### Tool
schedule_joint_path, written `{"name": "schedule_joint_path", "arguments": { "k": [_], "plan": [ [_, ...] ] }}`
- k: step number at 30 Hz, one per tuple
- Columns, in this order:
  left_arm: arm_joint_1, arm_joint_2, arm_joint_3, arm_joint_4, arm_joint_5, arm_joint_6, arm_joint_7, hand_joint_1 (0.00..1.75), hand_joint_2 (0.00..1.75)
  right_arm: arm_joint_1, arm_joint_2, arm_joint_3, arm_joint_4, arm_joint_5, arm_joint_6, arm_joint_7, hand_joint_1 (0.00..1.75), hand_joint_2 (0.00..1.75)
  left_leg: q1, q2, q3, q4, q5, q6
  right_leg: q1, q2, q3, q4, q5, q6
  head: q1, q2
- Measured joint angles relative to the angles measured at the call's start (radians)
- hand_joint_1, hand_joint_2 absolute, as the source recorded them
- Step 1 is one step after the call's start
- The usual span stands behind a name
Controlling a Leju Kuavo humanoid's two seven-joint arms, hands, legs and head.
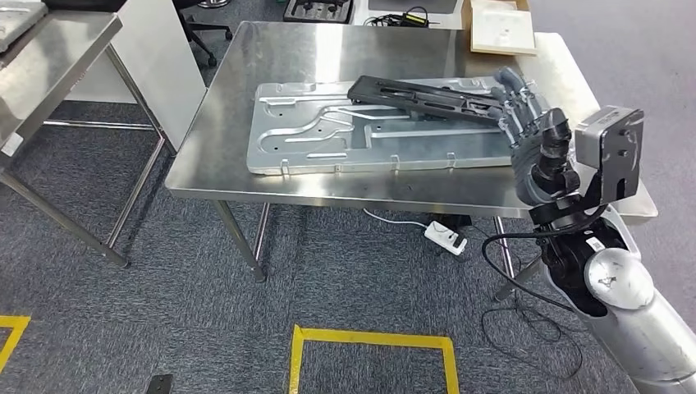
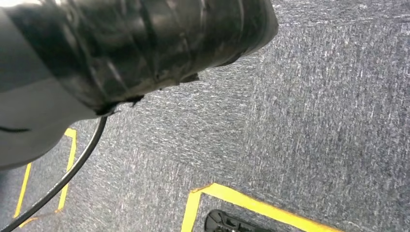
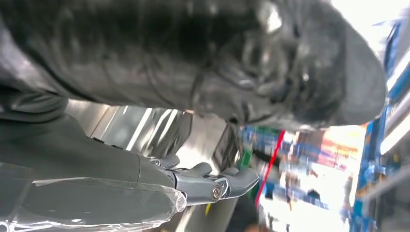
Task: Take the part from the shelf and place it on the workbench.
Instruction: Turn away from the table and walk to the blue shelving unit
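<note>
Workbench (image 1: 222, 148) is sitting center in the head view, steel top, legs on grey carpet (image 1: 164, 328). Lying flat on it is a large pale metal panel (image 1: 328, 135), reaching almost to the near edge. Part (image 1: 418, 97), a long dark frame-like piece, is lying across the far right of the panel, running from mid-panel toward the right edge of the bench. Right hand (image 1: 525, 111) is reaching in from the near right, fingers (image 1: 513, 82) lying over the right end of the part; cannot tell whether they are closing around it or only resting on it. In the right wrist view the hand (image 3: 203, 183) is showing grey fingertips (image 3: 241, 176) stretched out over the shiny bench top, the picture blurred.

Left wrist view is looking down at carpet with yellow tape lines (image 2: 251, 203) and a black cable (image 2: 72, 169); the left hand's state cannot be told from it.

Second steel table (image 1: 49, 57) is standing at far left. Cardboard box (image 1: 501, 25) is resting on the far right corner of the bench. White power strip (image 1: 445, 236) is lying on the floor under the bench. Yellow tape square (image 1: 369, 341) is marking the carpet in front.
</note>
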Motion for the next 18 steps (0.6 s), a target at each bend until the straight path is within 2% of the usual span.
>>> {"name": "schedule_joint_path", "arguments": {
  "k": [1,3,4,5,6,7,8,9,10,11,12,13,14,15,16,17,18],
  "plan": [
    [0.000,0.000,0.000,0.000,0.001,0.001,0.000,0.00,0.00,-0.001,-0.001,0.000,-0.002,0.035,-0.012,0.010,0.00,0.00,-0.001,-0.001,-0.004,0.003,0.005,-0.007,0.003,0.001,0.005,-0.016,0.000,-0.005,0.000,0.000],
    [0.000,0.000,-0.001,0.000,0.004,0.003,0.000,0.00,0.00,-0.001,-0.004,0.000,-0.006,0.115,-0.035,0.033,0.00,0.00,-0.002,-0.002,-0.010,0.001,0.018,-0.021,0.006,0.003,-0.005,-0.021,0.012,-0.020,-0.001,0.000],
    [0.001,0.000,-0.002,0.000,0.004,0.003,0.000,0.00,0.00,-0.001,-0.004,0.000,-0.007,0.147,-0.043,0.042,0.00,0.00,0.000,-0.003,-0.015,0.004,0.017,-0.027,0.005,0.002,-0.011,-0.025,0.020,-0.027,-0.001,0.000],
    [0.001,0.000,-0.002,0.000,0.005,0.003,0.000,0.00,0.00,0.001,-0.003,0.000,-0.009,0.176,-0.050,0.051,0.00,0.00,0.001,-0.005,-0.023,0.016,0.000,-0.033,0.003,0.000,-0.019,-0.028,0.031,-0.036,-0.002,0.000],
    [0.002,0.000,-0.002,0.000,0.006,0.003,0.000,0.00,0.00,0.002,-0.003,0.000,-0.010,0.195,-0.054,0.058,0.00,0.00,0.003,-0.005,-0.036,0.044,-0.032,-0.038,0.001,-0.001,-0.028,-0.031,0.042,-0.043,-0.002,0.000],
    [0.002,0.000,-0.002,0.000,0.006,0.002,-0.001,0.00,0.00,0.002,-0.003,0.000,-0.012,0.209,-0.058,0.064,0.00,0.00,0.005,-0.005,-0.052,0.090,-0.078,-0.043,0.001,-0.002,-0.040,-0.033,0.052,-0.048,-0.003,0.000],
    [0.002,0.000,-0.002,0.000,0.007,0.000,-0.001,0.00,0.00,0.003,-0.003,0.000,-0.014,0.227,-0.061,0.070,0.00,0.00,0.005,-0.005,-0.071,0.152,-0.127,-0.046,0.002,-0.002,-0.055,-0.033,0.063,-0.051,-0.004,0.000],
    [0.001,0.000,-0.002,0.000,0.007,-0.002,-0.002,0.00,0.00,0.005,-0.003,0.000,-0.015,0.246,-0.064,0.076,0.00,0.00,0.006,-0.005,-0.085,0.212,-0.164,-0.048,0.003,-0.002,-0.070,-0.033,0.074,-0.052,-0.004,0.000],
    [0.001,0.000,-0.002,0.000,0.008,-0.005,-0.002,0.00,0.00,0.008,-0.003,0.000,-0.016,0.271,-0.067,0.084,0.00,0.00,0.006,-0.005,-0.087,0.256,-0.181,-0.049,0.004,-0.002,-0.087,-0.032,0.086,-0.052,-0.004,0.000],
    [0.001,0.000,-0.002,0.000,0.009,-0.007,-0.003,0.00,0.00,0.011,-0.003,0.000,-0.016,0.297,-0.072,0.093,0.00,0.00,0.006,-0.005,-0.076,0.272,-0.179,-0.049,0.004,-0.002,-0.102,-0.032,0.097,-0.051,-0.004,0.000],
    [0.001,0.000,-0.002,0.000,0.010,-0.010,-0.003,0.00,0.00,0.014,-0.003,0.000,-0.016,0.321,-0.078,0.102,0.00,0.00,0.006,-0.005,-0.044,0.249,-0.158,-0.048,0.004,-0.002,-0.117,-0.031,0.108,-0.049,-0.004,0.000],
    [0.000,0.000,-0.002,0.000,0.010,-0.012,-0.004,0.00,0.00,0.016,-0.003,0.000,-0.016,0.340,-0.084,0.110,0.00,0.00,0.006,-0.005,0.004,0.199,-0.132,-0.046,0.004,-0.001,-0.130,-0.030,0.119,-0.046,-0.004,0.000],
    [-0.001,0.000,-0.002,0.000,0.010,-0.013,-0.005,0.00,0.00,0.017,-0.003,0.000,-0.017,0.351,-0.089,0.117,0.00,0.00,0.006,-0.006,0.057,0.130,-0.122,-0.043,0.004,-0.002,-0.141,-0.029,0.129,-0.042,-0.004,0.000],
    [-0.003,0.000,-0.003,0.000,0.010,-0.015,-0.005,0.00,0.00,0.018,-0.003,-0.002,-0.019,0.357,-0.093,0.123,0.00,0.00,0.004,-0.007,0.106,0.063,-0.120,-0.038,0.004,-0.002,-0.148,-0.029,0.139,-0.037,-0.003,0.000],
    [-0.005,0.000,-0.003,0.000,0.010,-0.015,-0.006,0.00,0.00,0.020,-0.002,-0.004,-0.021,0.356,-0.096,0.127,0.00,0.00,0.001,-0.008,0.136,0.015,-0.126,-0.032,0.004,-0.003,-0.151,-0.031,0.148,-0.030,-0.002,0.000],
    [-0.006,-0.001,-0.003,0.000,0.009,-0.016,-0.006,0.00,0.00,0.022,-0.001,-0.006,-0.022,0.351,-0.098,0.129,0.00,0.00,-0.002,-0.009,0.149,-0.013,-0.134,-0.026,0.004,-0.004,-0.150,-0.034,0.158,-0.023,-0.003,0.000],
    [-0.007,-0.001,-0.003,0.000,0.009,-0.016,-0.006,0.00,0.00,0.024,0.000,-0.009,-0.023,0.344,-0.101,0.131,0.00,0.00,-0.005,-0.010,0.149,-0.021,-0.129,-0.019,0.004,-0.005,-0.149,-0.039,0.168,-0.016,-0.003,0.000]
  ]
}}
